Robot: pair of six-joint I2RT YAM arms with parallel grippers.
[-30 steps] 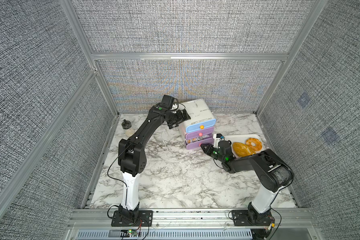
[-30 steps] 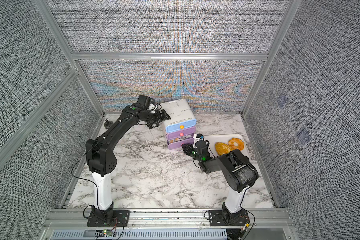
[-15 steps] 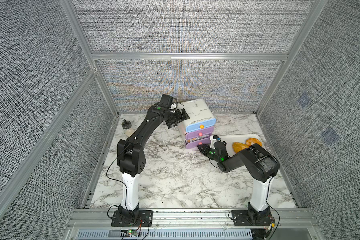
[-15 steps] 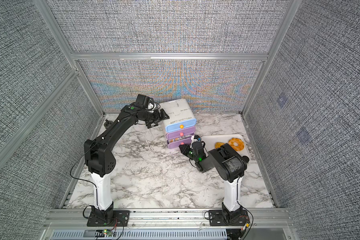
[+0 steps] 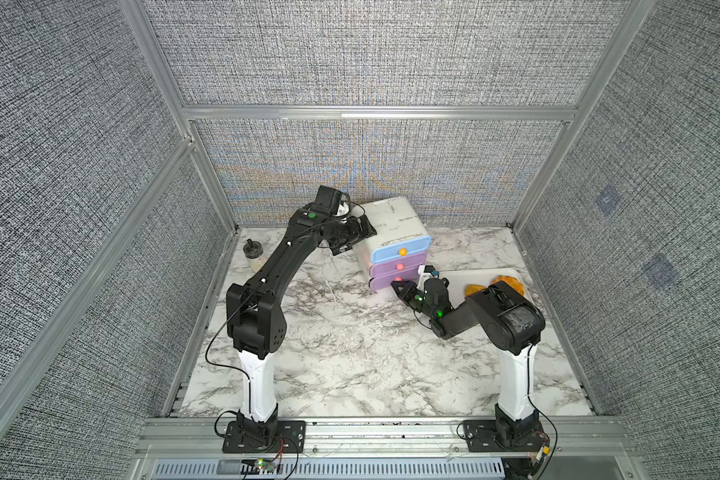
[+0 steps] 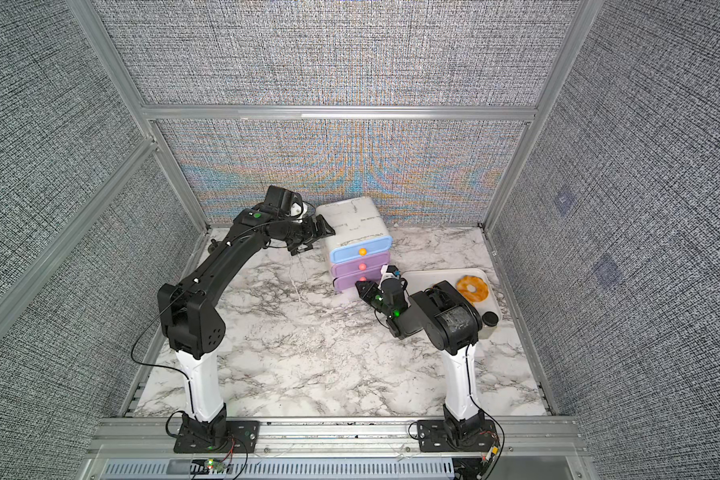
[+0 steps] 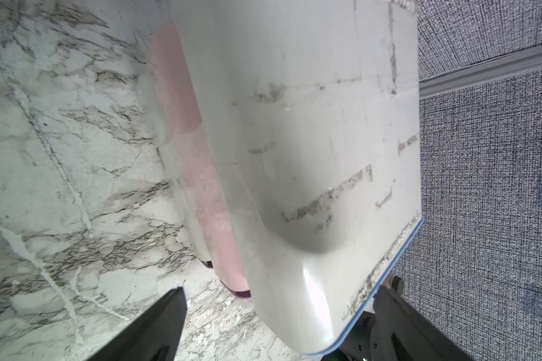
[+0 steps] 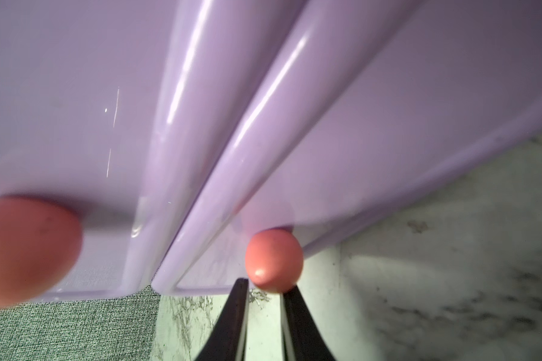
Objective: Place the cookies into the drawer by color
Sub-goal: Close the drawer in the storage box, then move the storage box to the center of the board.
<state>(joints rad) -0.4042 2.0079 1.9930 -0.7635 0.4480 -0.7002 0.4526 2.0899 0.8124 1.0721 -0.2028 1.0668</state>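
Observation:
The drawer (image 5: 395,245) (image 6: 356,243), a small white cabinet, stands at the back of the table with a light blue front over two purple ones. My left gripper (image 5: 352,237) (image 7: 279,312) is open, and its fingers (image 7: 157,328) straddle the cabinet's white upper left edge. My right gripper (image 5: 396,286) (image 8: 265,286) is low at the bottom purple front, its narrow jaws pinching the near end of the pink-red knob (image 8: 274,261). All three fronts look pushed in. The cookies are out of view.
A white tray (image 5: 454,276) lies right of the cabinet, partly under my right arm, with an orange ring pastry (image 6: 472,289), an orange loaf (image 5: 472,289) and a small black round thing (image 6: 490,319). A small jar (image 5: 252,254) stands by the left wall.
My right arm's elbow has swung in to the left, and its gripper has pushed the bottom drawer shut. The left arm has moved slightly up and to the left.

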